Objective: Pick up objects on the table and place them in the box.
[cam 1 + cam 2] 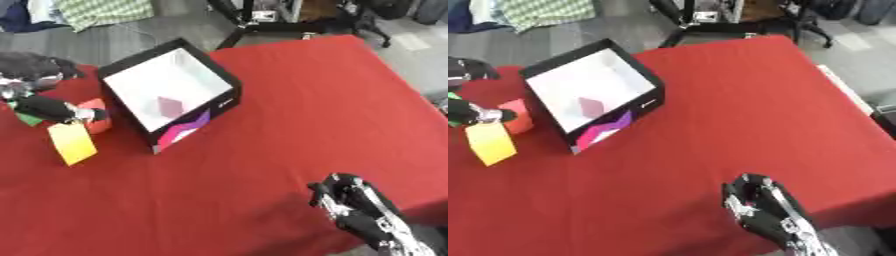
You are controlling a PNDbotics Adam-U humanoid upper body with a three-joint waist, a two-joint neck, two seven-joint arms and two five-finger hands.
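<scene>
Box [171, 92] holds one dark pink piece [170, 105]. Left of box: left hand [52, 109] is above a yellow block [72, 143], touching an orange block [98, 116]; green piece [28, 119] beside. Those three remain. Right hand [354, 205] idle below box, fingers curled, holding nothing.

We saw a plain red tablecloth [289, 100] covering the whole tabletop. Near its far left corner the box [171, 90] was black outside and white inside, with a dull pink diamond patch [170, 105] on its floor and magenta and purple shapes on its near wall. At the left edge we noted a yellow block [72, 142], an orange-red block [96, 116] and a bit of green [28, 119]. The left hand [48, 107] was black there; the right hand [354, 202], near the near right corner, was black with silver. Beyond the table lay a green-and-white checked cloth [109, 11].
</scene>
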